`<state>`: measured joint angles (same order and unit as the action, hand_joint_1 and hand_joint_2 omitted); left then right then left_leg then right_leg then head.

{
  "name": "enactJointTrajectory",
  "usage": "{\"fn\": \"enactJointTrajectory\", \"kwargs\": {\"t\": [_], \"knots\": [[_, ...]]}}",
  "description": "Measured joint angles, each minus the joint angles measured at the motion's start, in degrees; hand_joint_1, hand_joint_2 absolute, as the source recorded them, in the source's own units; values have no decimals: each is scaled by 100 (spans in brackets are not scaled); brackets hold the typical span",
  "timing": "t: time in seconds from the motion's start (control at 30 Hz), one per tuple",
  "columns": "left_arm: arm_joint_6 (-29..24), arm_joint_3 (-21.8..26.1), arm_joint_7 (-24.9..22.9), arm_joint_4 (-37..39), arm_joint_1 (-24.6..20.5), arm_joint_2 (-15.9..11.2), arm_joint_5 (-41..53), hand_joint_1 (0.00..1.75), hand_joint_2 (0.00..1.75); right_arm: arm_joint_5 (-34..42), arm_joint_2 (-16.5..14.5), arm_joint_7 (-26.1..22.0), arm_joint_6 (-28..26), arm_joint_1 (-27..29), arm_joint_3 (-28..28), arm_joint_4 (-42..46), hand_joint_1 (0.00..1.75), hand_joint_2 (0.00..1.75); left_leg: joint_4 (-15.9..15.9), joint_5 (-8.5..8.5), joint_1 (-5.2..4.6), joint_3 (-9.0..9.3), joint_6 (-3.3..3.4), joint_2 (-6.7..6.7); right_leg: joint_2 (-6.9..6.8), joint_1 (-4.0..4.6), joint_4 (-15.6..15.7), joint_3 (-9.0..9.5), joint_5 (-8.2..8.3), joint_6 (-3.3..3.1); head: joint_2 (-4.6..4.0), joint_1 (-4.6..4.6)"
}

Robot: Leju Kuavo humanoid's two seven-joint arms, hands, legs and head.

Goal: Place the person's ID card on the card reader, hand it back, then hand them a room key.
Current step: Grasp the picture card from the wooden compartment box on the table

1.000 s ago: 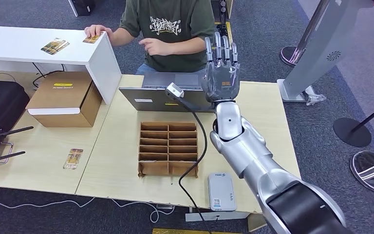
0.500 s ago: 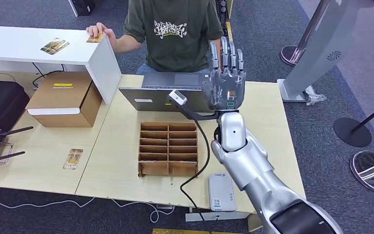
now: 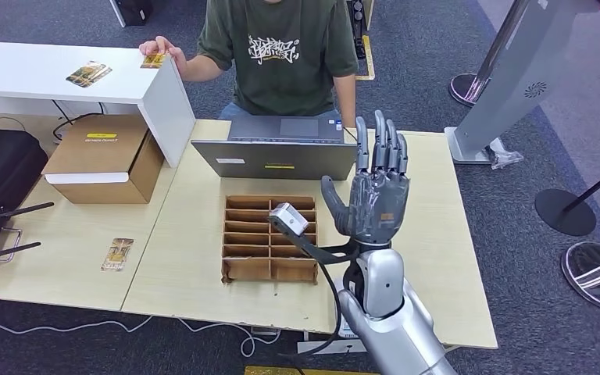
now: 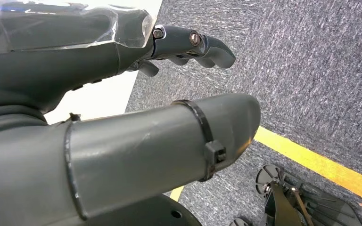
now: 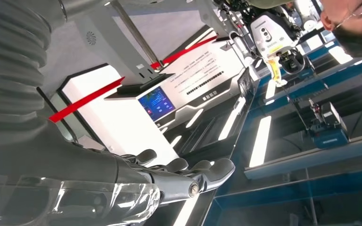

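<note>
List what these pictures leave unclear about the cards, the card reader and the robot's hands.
- Card reader: head view, mostly hidden behind the right arm.
- Card under the person's hand: too small to tell ID from room key.
- Cards on the white shelf, card on the table: print unreadable.
- Organizer slots: contents hidden by dividers.
- Left hand: left wrist view, fingers open.
- Right hand: raised, open, empty.

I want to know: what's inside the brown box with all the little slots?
The cardboard organizer on the table looks empty in the slots I can see. The right wrist camera and its cable cover its right edge.
</note>
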<state>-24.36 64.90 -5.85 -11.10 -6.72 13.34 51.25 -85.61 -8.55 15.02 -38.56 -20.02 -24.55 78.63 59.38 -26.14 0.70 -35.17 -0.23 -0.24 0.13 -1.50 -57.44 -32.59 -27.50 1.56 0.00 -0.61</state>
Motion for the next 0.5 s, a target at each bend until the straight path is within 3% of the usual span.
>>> {"fn": "enactJointTrajectory", "kwargs": {"t": [0.5], "knots": [[98,1,-11,0,14,-6,47,0,0,0,-2,-484,0,598,356,605,0,175,0,0,0,0,0,0,-1,0,0,1,1,0,0,0]]}}
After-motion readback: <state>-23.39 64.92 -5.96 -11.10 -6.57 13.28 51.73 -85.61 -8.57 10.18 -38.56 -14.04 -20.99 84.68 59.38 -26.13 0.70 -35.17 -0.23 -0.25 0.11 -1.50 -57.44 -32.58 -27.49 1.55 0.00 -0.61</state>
